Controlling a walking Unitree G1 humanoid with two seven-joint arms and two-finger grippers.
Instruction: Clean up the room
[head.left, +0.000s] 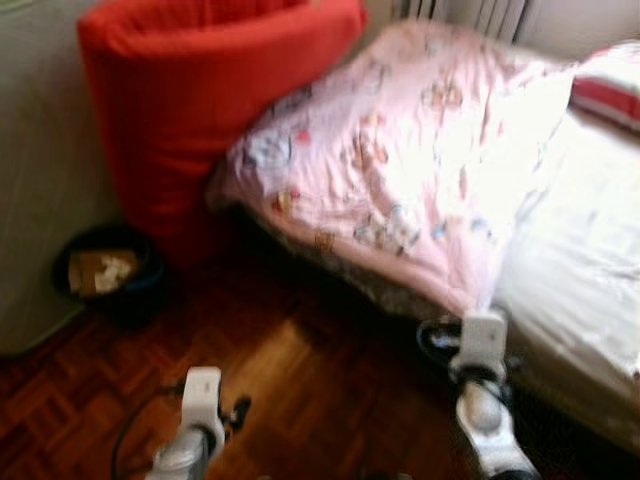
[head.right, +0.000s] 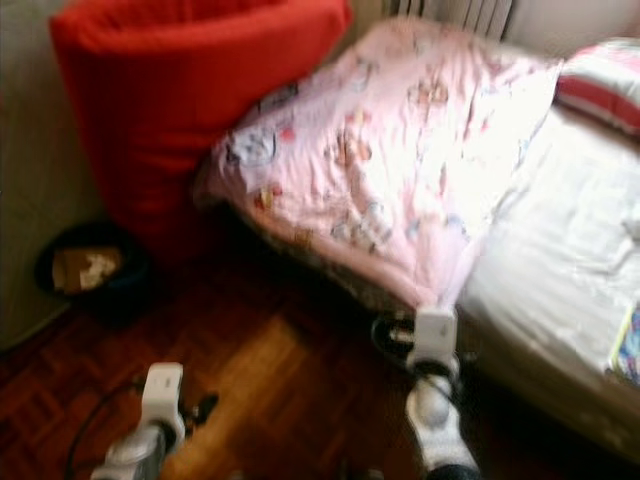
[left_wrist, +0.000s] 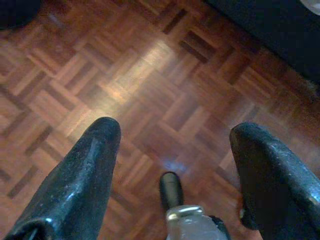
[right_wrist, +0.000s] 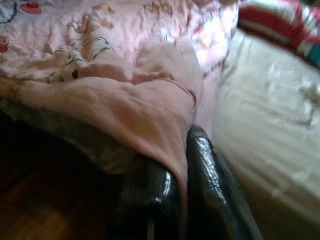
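Right gripper (right_wrist: 182, 165) pinches the hanging corner of the pink blanket (head.left: 400, 160) at the bed's edge.

Its two black fingers (right_wrist: 210, 185) are pressed together on the fabric. The blanket lies folded back over the white mattress (head.left: 580, 260), its long side running from that lower corner up toward the red cushion (head.left: 190, 110). The left gripper (left_wrist: 172, 155), fingers spread, hangs over the parquet floor (left_wrist: 125, 75) near a dark bin (head.left: 105, 275).

Left gripper (left_wrist: 175, 165) spread above parquet floor (left_wrist: 125, 85)
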